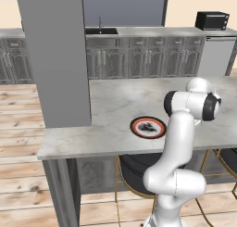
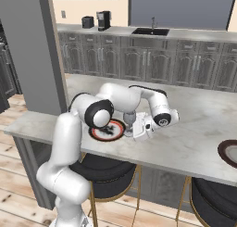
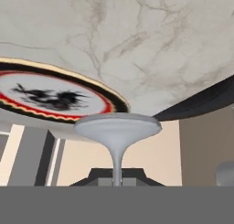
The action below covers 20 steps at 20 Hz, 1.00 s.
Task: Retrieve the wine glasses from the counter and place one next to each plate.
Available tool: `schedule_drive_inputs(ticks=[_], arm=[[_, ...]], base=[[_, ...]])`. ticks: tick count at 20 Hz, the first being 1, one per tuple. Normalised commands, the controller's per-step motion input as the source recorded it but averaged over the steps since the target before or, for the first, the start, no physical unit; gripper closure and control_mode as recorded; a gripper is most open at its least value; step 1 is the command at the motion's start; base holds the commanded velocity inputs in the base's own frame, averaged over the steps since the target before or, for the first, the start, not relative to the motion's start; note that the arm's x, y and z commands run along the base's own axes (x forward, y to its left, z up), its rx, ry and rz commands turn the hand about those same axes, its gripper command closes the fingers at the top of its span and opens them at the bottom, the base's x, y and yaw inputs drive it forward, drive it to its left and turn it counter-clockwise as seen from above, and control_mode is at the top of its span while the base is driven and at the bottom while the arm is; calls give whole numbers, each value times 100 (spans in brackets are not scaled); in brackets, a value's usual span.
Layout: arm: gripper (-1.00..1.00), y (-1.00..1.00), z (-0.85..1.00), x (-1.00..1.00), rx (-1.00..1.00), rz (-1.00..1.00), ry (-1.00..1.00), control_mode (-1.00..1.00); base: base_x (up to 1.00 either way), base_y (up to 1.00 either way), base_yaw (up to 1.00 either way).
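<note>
The red-rimmed plate (image 2: pixel 108 130) sits near the front edge of the marble counter (image 2: pixel 194 142), and just to its right the gripper (image 2: pixel 137 129) has its fingers pinched on the stem of a wine glass (image 2: pixel 129 118), carried low and close so it can land beside that plate; far right, the brown plate (image 2: pixel 229 153) waits with no glass beside it

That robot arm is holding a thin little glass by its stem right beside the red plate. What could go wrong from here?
The wine glass is held by its thin stem in the shut gripper, just beside the red-rimmed plate. If it comes down slightly off, its round foot could land on the plate's rim and the glass might tip when released. The gripper also hangs beside the plate, so a careless pull-back might nudge it along the counter.
</note>
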Motion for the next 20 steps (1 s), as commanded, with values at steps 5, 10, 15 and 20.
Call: schedule_drive_inputs(ticks=[5,10,15,20], arm=[[100,-16,-15,15,0,1,0,-100],[100,-9,-17,12,0,1,0,-100],[100,0,-19,25,0,0,1,-100],[100,0,-17,25,0,0,1,-100]], base=[[0,0,0],[0,0,0],[0,0,0],[0,0,0]])
